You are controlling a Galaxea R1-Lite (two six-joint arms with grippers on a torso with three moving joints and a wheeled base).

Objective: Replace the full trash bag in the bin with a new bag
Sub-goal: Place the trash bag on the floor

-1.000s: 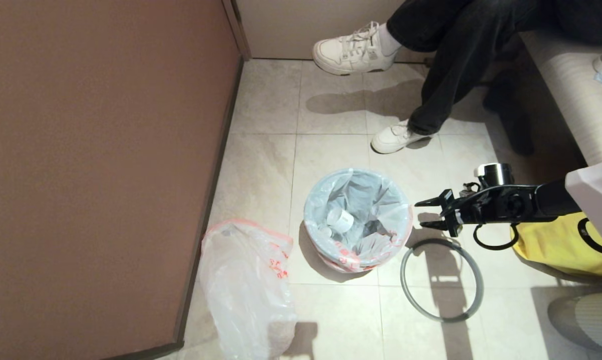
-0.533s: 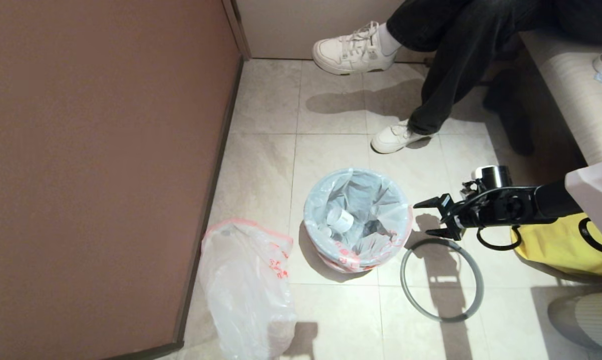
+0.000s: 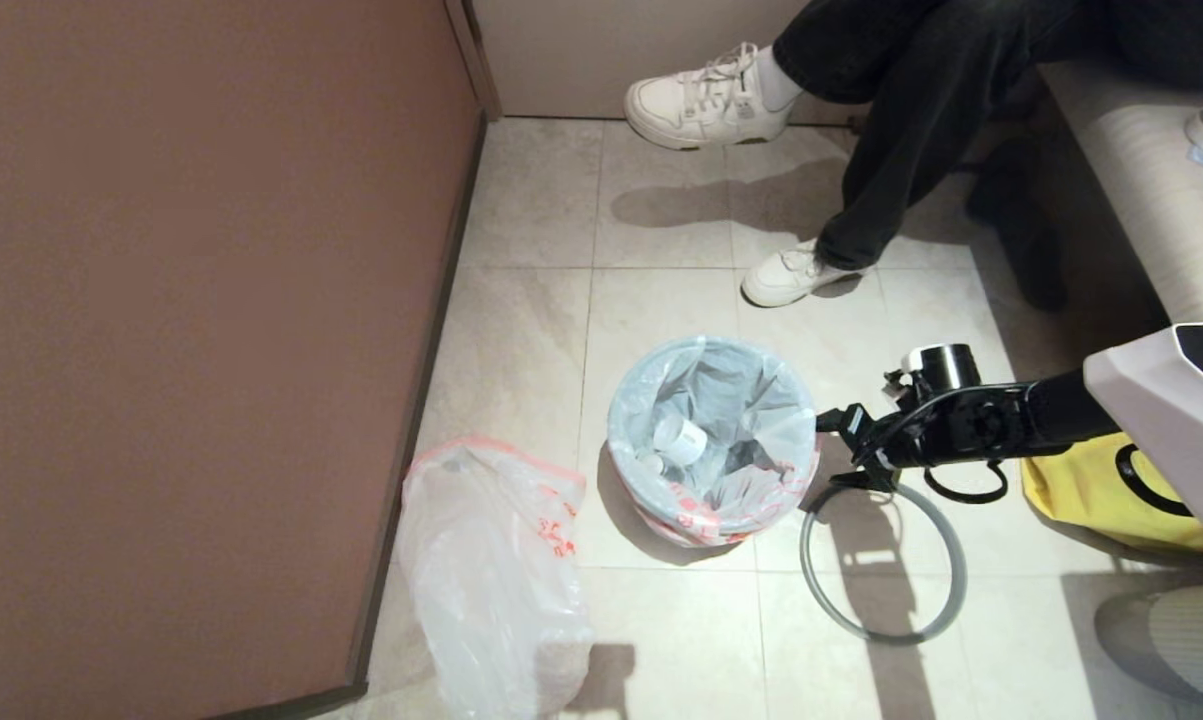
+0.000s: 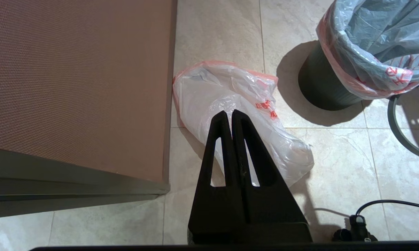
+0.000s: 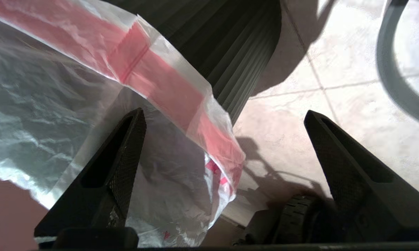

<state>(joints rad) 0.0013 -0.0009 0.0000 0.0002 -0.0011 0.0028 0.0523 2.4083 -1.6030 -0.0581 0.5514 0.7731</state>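
Fingers [image 5: 125, 153] spread beside pink-edged full trash bag [image 3: 721, 420] showing white cup shapes.

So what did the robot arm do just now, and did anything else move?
The right gripper swung in toward the bin, up to the pink edge of the full trash bag, its fingers spreading wider; nothing is held. The grey hoop, the new bag and the parked left gripper stayed put.
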